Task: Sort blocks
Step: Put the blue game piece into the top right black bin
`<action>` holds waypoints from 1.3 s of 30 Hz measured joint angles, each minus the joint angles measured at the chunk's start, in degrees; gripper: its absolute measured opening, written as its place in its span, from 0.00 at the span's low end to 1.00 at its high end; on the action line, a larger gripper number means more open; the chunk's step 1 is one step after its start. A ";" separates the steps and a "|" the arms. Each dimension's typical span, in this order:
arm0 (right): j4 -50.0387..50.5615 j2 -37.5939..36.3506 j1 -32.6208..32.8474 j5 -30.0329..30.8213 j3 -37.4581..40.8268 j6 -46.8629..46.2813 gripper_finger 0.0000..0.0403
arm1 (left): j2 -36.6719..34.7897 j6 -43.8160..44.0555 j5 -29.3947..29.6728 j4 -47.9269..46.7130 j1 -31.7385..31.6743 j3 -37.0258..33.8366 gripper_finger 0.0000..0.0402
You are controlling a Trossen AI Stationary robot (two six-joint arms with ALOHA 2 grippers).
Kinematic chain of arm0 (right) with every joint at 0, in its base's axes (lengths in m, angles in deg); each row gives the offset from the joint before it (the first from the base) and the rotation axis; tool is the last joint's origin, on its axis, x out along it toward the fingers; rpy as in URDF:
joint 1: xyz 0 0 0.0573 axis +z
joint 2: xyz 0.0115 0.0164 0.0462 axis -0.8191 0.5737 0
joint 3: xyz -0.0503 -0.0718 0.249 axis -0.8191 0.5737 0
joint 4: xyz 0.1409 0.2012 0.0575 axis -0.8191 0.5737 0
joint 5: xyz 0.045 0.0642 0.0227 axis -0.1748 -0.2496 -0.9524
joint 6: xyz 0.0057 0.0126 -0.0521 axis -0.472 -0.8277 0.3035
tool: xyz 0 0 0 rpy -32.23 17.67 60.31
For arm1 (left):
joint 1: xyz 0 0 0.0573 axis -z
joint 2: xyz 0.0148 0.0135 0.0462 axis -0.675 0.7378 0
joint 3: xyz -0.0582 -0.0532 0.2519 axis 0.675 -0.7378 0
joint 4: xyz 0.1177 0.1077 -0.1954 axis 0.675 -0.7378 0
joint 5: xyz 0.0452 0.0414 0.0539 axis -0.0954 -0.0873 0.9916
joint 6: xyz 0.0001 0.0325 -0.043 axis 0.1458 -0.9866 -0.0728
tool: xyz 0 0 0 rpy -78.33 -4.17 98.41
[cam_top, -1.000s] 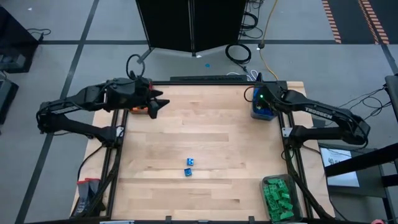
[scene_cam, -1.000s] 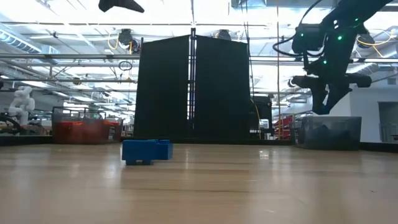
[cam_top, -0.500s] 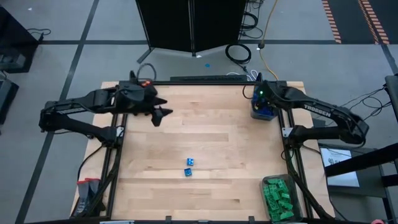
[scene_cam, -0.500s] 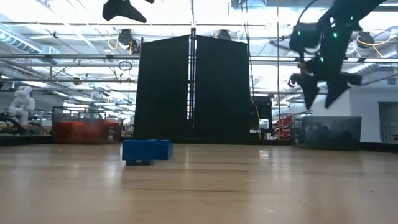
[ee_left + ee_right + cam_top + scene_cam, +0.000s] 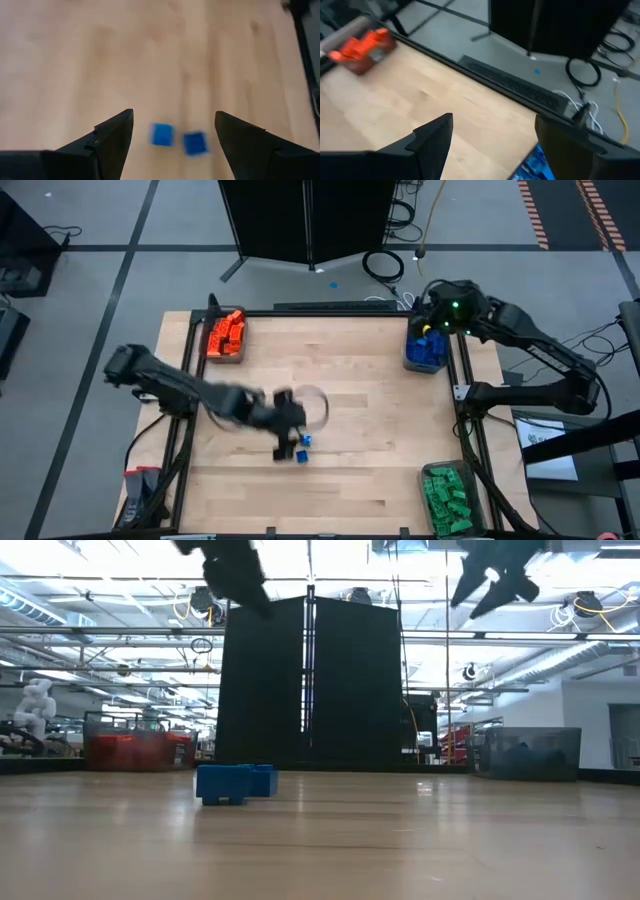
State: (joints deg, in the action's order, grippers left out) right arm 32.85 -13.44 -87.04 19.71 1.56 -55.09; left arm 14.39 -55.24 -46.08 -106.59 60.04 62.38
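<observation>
Two small blue blocks [image 5: 303, 448] lie side by side on the wooden table near its middle; they also show in the left wrist view [image 5: 162, 134] and the low view [image 5: 235, 783]. My left gripper [image 5: 172, 127] hangs open well above them [image 5: 235, 570], just to their left in the high view [image 5: 288, 438]. My right gripper [image 5: 492, 135] is open and empty, held high [image 5: 495, 575] over the blue bin [image 5: 424, 352] at the far right.
An orange-filled bin [image 5: 225, 335] stands at the far left corner, and a green-filled bin [image 5: 450, 496] at the near right corner. Bare tabletop [image 5: 340, 390] lies all around the two blue blocks. A black panel [image 5: 310, 680] stands behind the far edge.
My left gripper has swung from the orange bin at the far left toward the table's middle and near side, ending above the two blue blocks. My right gripper has opened over the blue bin and then risen.
</observation>
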 joint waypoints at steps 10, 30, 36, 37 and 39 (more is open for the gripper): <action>4.42 -1.08 3.67 0.05 -2.21 0.95 0.69 | 13.86 12.47 3.82 3.40 12.80 0.00 0.70; 7.58 -0.24 3.67 -0.02 -2.19 1.17 0.69 | 24.53 15.72 12.08 4.92 11.94 -0.24 0.70; 7.36 -0.24 3.67 -0.02 -2.19 1.83 0.69 | 24.22 16.03 9.83 9.23 10.92 -4.32 0.70; 7.38 -0.24 3.67 -0.02 -2.19 1.83 0.69 | 24.13 16.38 9.21 10.35 10.82 -5.05 0.70; 7.39 -0.24 3.67 -0.02 -2.19 1.83 0.69 | 23.99 17.31 8.19 11.88 10.48 -6.11 0.69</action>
State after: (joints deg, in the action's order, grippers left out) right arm 40.24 -13.68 -83.37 19.70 -0.63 -53.26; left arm 38.38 -37.93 -37.89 -94.71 70.52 56.27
